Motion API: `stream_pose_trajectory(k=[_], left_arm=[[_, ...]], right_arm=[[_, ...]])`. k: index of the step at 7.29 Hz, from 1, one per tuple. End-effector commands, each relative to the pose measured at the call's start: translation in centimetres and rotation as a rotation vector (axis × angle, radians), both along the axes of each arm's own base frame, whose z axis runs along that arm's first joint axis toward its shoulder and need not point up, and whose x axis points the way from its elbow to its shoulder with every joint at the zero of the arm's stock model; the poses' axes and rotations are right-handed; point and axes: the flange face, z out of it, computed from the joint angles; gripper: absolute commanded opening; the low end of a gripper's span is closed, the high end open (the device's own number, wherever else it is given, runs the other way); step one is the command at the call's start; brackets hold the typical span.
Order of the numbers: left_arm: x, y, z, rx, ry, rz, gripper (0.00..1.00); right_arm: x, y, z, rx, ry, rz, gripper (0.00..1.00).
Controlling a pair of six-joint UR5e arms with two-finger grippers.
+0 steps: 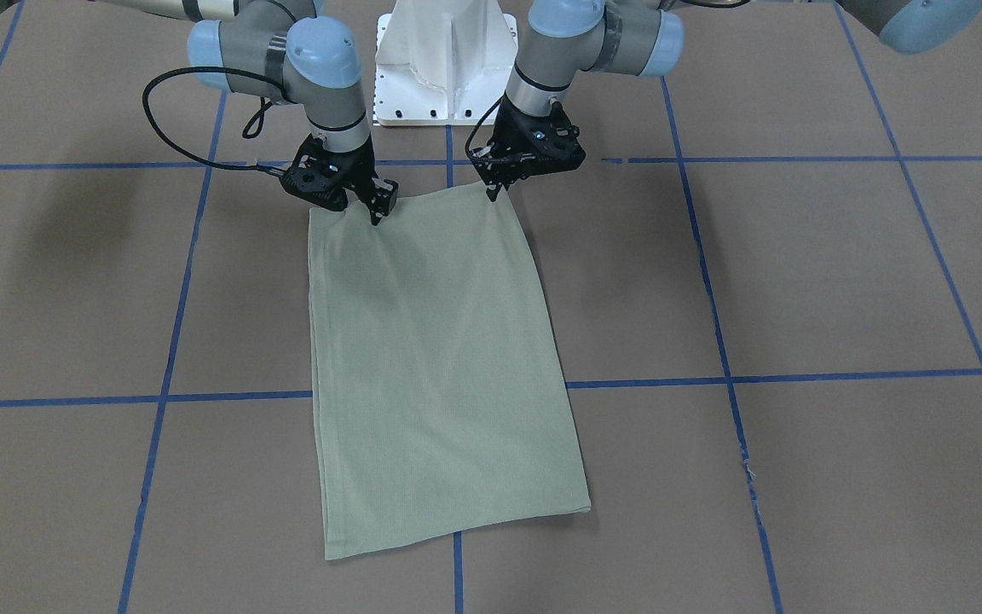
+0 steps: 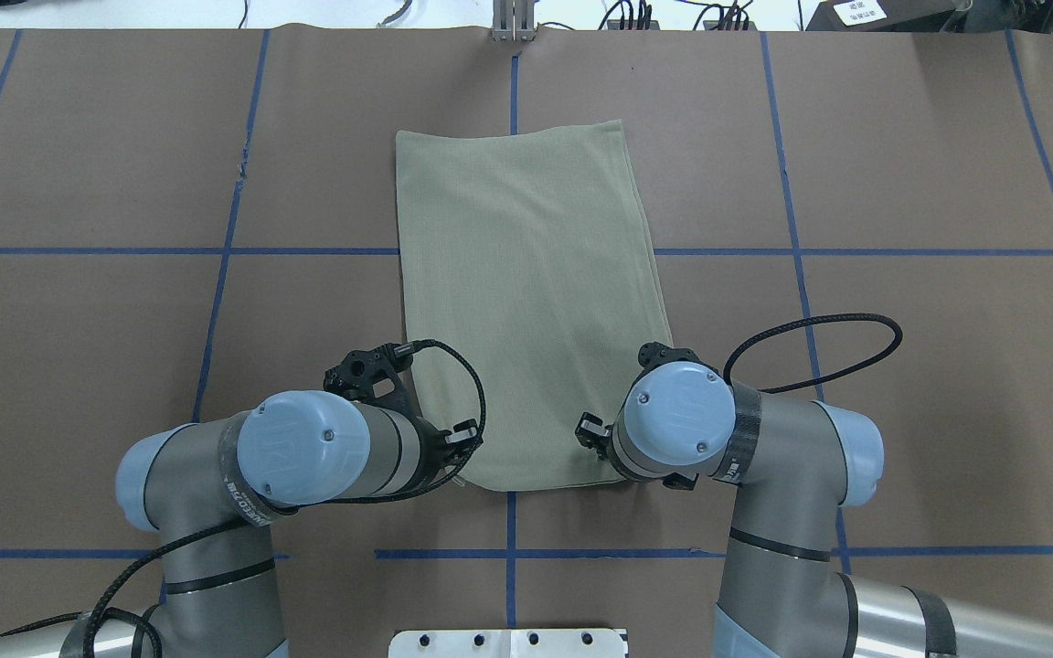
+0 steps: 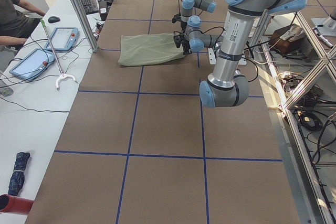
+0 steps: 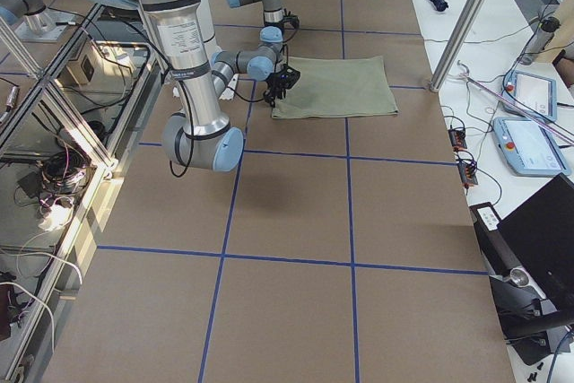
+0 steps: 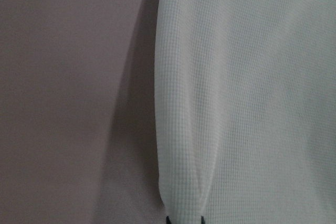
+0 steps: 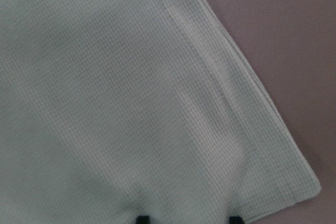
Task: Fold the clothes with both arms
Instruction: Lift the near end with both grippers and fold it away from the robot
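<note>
The pale sage-green shirt (image 1: pixel 440 367) lies folded into a long flat rectangle in the middle of the table (image 2: pixel 526 292). Collar, logo and label are hidden. Both grippers are at its edge nearest the robot base. My left gripper (image 1: pixel 491 192) is at one near corner; in the left wrist view its fingertips (image 5: pixel 167 219) stand close together with a ridge of cloth (image 5: pixel 181 182) pinched between them. My right gripper (image 1: pixel 378 211) is at the other near corner; in the right wrist view its fingertips (image 6: pixel 140 219) are wide apart, resting on the cloth (image 6: pixel 105 103).
The white pedestal base (image 1: pixel 447 64) stands just behind the grippers. Blue tape lines (image 1: pixel 798 375) grid the brown table. A loose cable loop (image 2: pixel 819 347) hangs off the right wrist. A side desk with tablets (image 3: pixel 31 61), a seated person (image 3: pixel 13 14) and a metal post (image 3: pixel 79 9) stand beyond the far edge.
</note>
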Motion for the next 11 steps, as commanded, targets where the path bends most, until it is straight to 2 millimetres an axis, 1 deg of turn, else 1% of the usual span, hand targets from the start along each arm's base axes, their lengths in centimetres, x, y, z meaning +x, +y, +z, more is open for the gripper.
stream_pose_trajectory(k=[1, 4, 5, 6, 7, 8, 9, 10, 11], left_arm=[[0.0, 0.0, -0.2, 0.0, 0.003, 0.001, 0.0], [0.1, 0.1, -0.2, 0.001, 0.003, 0.003, 0.0], [0.1, 0.2, -0.2, 0.001, 0.005, 0.004, 0.0], [-0.3, 0.3, -0.5, 0.004, 0.012, 0.003, 0.0], [-1.4, 0.8, -1.3, 0.012, 0.035, 0.004, 0.0], [-1.7, 2.9, -2.8, 0.021, 0.064, 0.032, 0.0], [-2.2, 5.3, -2.1, 0.023, 0.065, 0.066, 0.0], [-3.4, 7.7, -2.0, 0.025, 0.079, 0.1, 0.0], [-5.0, 8.7, -2.2, 0.026, 0.085, 0.112, 0.0]], right_arm=[[0.1, -0.4, -1.0, 0.003, -0.016, 0.006, 0.0], [0.0, -0.5, -0.8, 0.001, -0.01, 0.008, 0.0], [0.0, -0.5, -1.0, -0.004, -0.014, 0.017, 0.0], [0.2, -0.5, -1.4, -0.004, -0.022, 0.02, 0.0], [0.7, -0.4, -1.8, -0.006, -0.033, 0.015, 0.0], [2.2, 0.3, -3.0, -0.003, -0.062, 0.008, 0.0], [3.3, 2.3, -4.6, -0.012, -0.098, -0.033, 0.0], [4.9, 4.6, -6.3, -0.029, -0.118, -0.079, 0.0], [6.8, 6.0, -7.8, -0.076, -0.122, -0.129, 0.0]])
